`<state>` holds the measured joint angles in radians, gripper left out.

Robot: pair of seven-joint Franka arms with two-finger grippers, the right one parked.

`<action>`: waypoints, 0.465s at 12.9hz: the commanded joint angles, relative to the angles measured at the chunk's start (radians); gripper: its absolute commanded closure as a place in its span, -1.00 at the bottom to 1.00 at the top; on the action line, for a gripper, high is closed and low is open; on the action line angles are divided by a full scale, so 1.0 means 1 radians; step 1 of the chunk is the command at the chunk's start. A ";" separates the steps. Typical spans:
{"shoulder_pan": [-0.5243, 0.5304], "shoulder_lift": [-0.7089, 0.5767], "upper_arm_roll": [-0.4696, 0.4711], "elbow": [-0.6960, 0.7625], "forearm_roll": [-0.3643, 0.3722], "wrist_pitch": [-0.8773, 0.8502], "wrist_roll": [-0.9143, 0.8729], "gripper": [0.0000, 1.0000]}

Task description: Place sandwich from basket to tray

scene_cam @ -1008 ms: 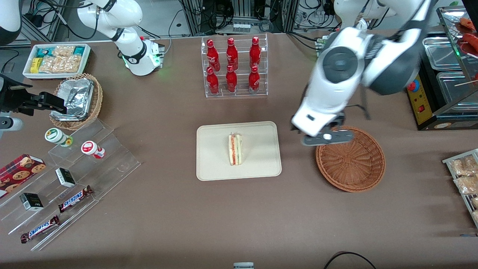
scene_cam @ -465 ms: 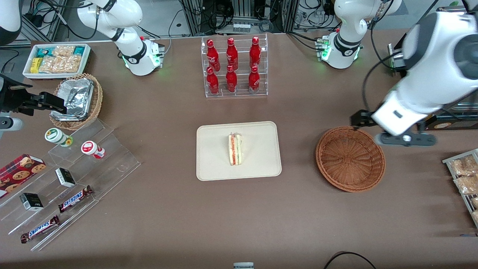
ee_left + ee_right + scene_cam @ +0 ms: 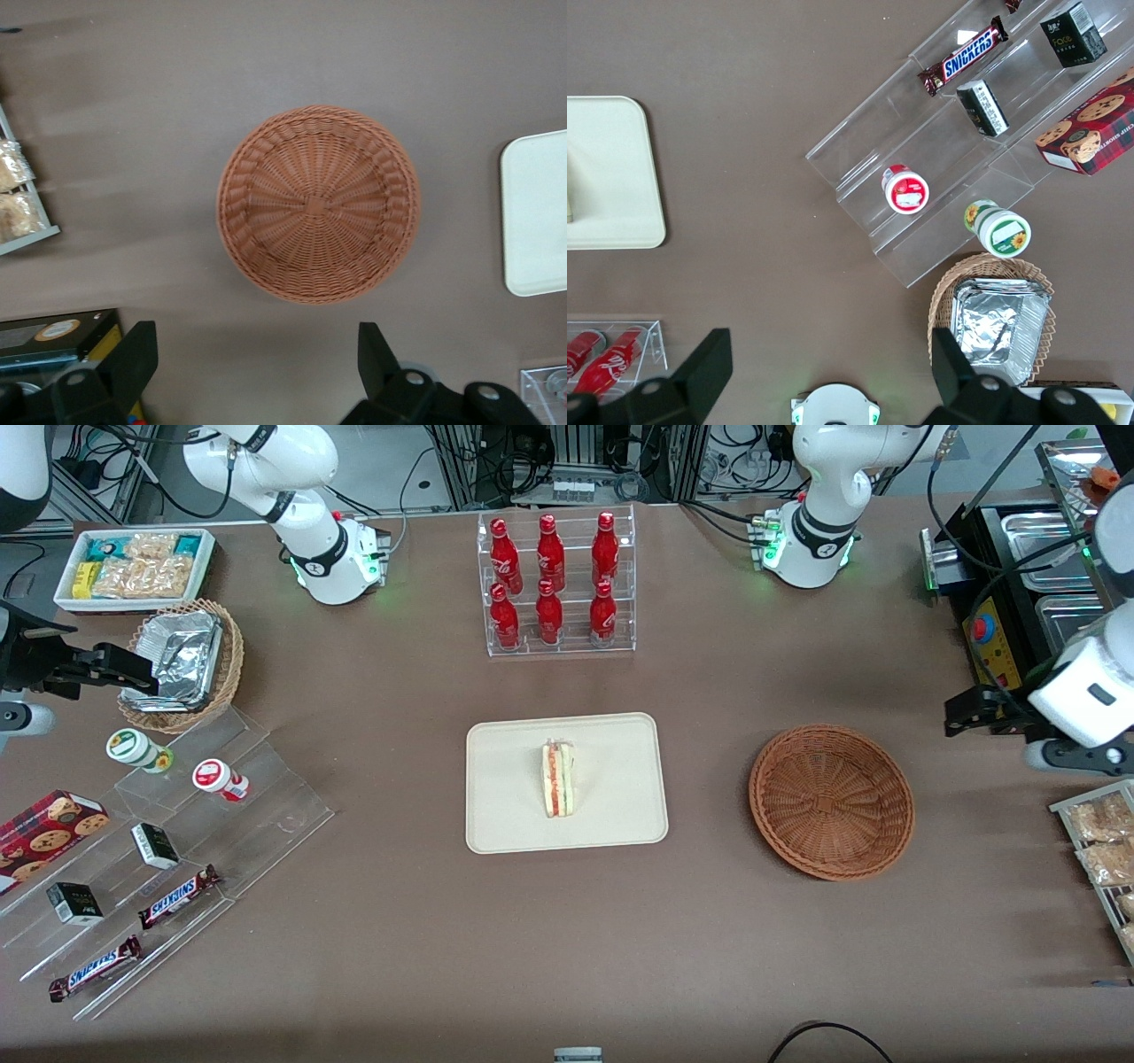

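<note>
The sandwich (image 3: pixel 558 780), a pale wedge with red and green filling, lies on the cream tray (image 3: pixel 611 815) in the middle of the table. Beside the tray, toward the working arm's end, the reddish-brown basket (image 3: pixel 831 802) sits with nothing in it. My left gripper (image 3: pixel 972 713) hangs past the basket, close to that end of the table. In the left wrist view its black fingers (image 3: pixel 135 352) stand wide apart with nothing between them; the gripper (image 3: pixel 255 354) is open above bare table next to the basket (image 3: pixel 317 204). A corner of the tray (image 3: pixel 537 212) shows there too.
A clear rack of red bottles (image 3: pixel 555 584) stands farther from the front camera than the tray. Stepped acrylic racks with snacks (image 3: pixel 177 841), a tan basket of foil containers (image 3: pixel 182 660) and a white bin (image 3: pixel 133 567) sit toward the parked arm's end. Snack packets (image 3: pixel 1099 841) and a black box (image 3: pixel 1001 646) flank my gripper.
The left arm has swung from above the basket's rim toward the working arm's end of the table. The sandwich has stayed on the tray and the basket has not moved.
</note>
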<state>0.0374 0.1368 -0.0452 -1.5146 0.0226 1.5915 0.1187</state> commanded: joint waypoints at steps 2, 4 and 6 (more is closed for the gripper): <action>-0.048 -0.071 0.070 -0.065 -0.020 0.010 0.049 -1.00; -0.051 -0.083 0.068 -0.059 -0.026 0.005 0.045 -1.00; -0.076 -0.085 0.068 -0.039 -0.043 -0.002 0.038 -1.00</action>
<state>-0.0050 0.0853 0.0072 -1.5382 0.0015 1.5918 0.1520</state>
